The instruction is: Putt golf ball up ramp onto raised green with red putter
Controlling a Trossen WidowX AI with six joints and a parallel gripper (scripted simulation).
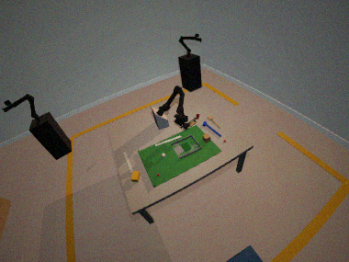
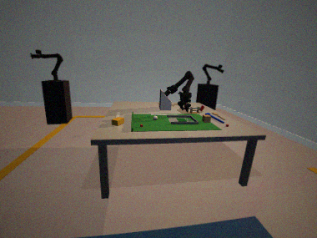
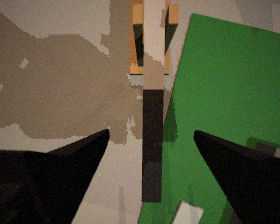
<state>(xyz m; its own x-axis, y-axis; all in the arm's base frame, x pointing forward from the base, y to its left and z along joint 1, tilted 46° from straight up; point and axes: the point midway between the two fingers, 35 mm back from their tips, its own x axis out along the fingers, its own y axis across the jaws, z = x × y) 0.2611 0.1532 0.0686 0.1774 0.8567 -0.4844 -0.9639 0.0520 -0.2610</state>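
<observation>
Wrist view: table (image 3: 60, 75) fills the frame below the gripper (image 3: 150, 150), green mat (image 3: 220, 90) under the right-hand jaw. Jaws spread wide w/ the putter's dark grip btwn them, not yet held. Putter shaft (image 3: 152, 140) lies lengthwise in the gap, not touched, its dark grip nearest, pale part running ahead onto an orange stand (image 3: 134, 55) beyond the fingertips

Grey walls, tan floor with yellow tape lines (image 1: 69, 185). Dark-legged table (image 2: 175, 140) stood mid-room. Two black pedestals (image 2: 56, 101) (image 2: 207, 96) sat behind it. Blue patch (image 2: 200, 230) on the near floor. Lighting was dim.
</observation>
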